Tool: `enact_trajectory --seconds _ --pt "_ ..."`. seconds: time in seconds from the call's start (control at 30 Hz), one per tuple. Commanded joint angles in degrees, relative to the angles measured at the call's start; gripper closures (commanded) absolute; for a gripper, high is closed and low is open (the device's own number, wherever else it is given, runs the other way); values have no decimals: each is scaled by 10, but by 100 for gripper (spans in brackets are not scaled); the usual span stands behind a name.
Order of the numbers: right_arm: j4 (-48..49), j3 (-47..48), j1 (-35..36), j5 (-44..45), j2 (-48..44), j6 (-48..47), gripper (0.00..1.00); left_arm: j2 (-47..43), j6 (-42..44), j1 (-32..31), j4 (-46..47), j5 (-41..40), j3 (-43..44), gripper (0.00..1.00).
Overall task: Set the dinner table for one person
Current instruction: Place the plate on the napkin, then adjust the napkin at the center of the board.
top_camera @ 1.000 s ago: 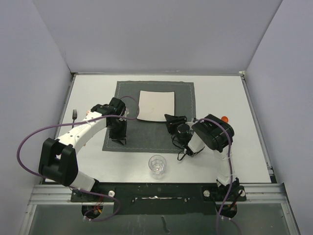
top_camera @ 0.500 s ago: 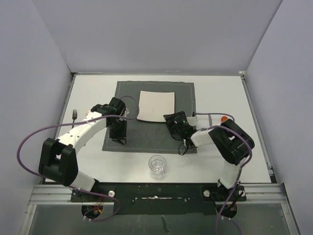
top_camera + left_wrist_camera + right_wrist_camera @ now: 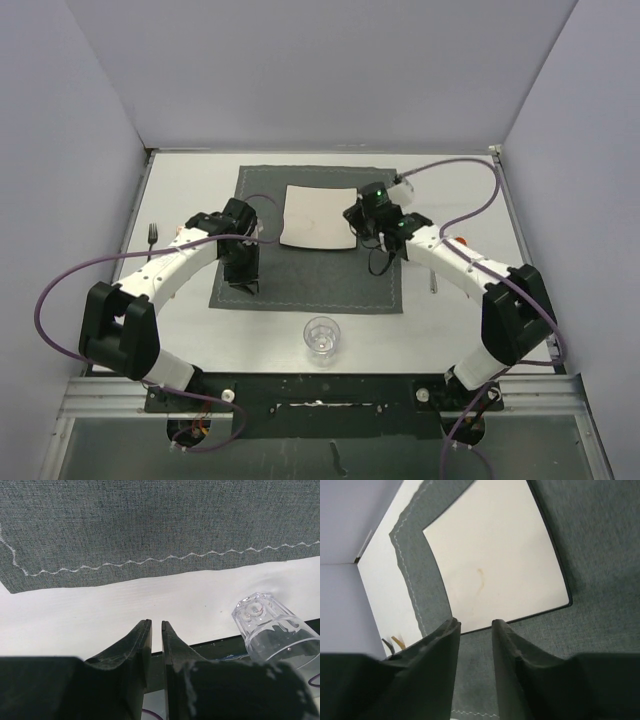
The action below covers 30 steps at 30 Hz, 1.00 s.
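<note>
Partly, the clear drinking glass (image 3: 272, 630) in the left wrist view is cut off by the left pincer (image 3: 156, 630)'s own dark body. It stands on the bare tabletop to the right of the fingertips. From above, that left pincer (image 3: 245, 287) points at the near edge of the dark grey stitched cloth placemat (image 3: 320, 275). Its fingers are almost together, with only a thin slit between them and nothing in it.

The right pincer (image 3: 474, 630) stands apart and holds nothing. The square white plate (image 3: 495, 560) lies just ahead of its tips and bears a faint brownish streak. Far ahead and to the left of those tips, two small tips, one yellowish and one dark, peek past the finger; I cannot tell what they are.

In the top view a small orange thing (image 3: 461, 243) is half hidden behind the right arm. A thin grey sliver (image 3: 432, 280) beside that arm is too small to name. A dark fork (image 3: 152, 235) lies well left of the left pincer.

The dinner table (image 3: 190, 190), large, flat and matte white, lies beneath both pincers and carries everything.

A second ago the right arm was folded over the placemat's near right part. Now it reaches out, with the right pincer (image 3: 355, 218) at the plate (image 3: 315, 215)'s right edge, and the sliver is uncovered. The left arm and the glass (image 3: 321, 335) have not moved.
</note>
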Motion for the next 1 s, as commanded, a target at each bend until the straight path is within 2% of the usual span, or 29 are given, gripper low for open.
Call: enact_trajectory --seconds 0.0,0.03,0.07,0.1,0.33,0.57,0.97 --pt "-226 121 -31 27 -35 -163 88 -3 -10 7 18 -19 29 87" --pt "-268 144 -36 22 -33 -187 99 0 -11 9 17 -24 31 89" --pt "-311 162 -39 24 -33 -204 100 4 -11 11 18 -28 32 93" --pt "-345 173 -39 26 -34 -218 100 8 -13 13 18 -32 33 100" --pt "-426 100 -45 17 -75 -280 100 44 -28 28 1 -62 27 100" --pt "-389 -17 -33 -33 -93 -294 100 42 -64 48 -2 -74 12 100" --pt "-297 -133 -15 -68 -97 -304 100 45 -157 47 23 -58 -29 100"
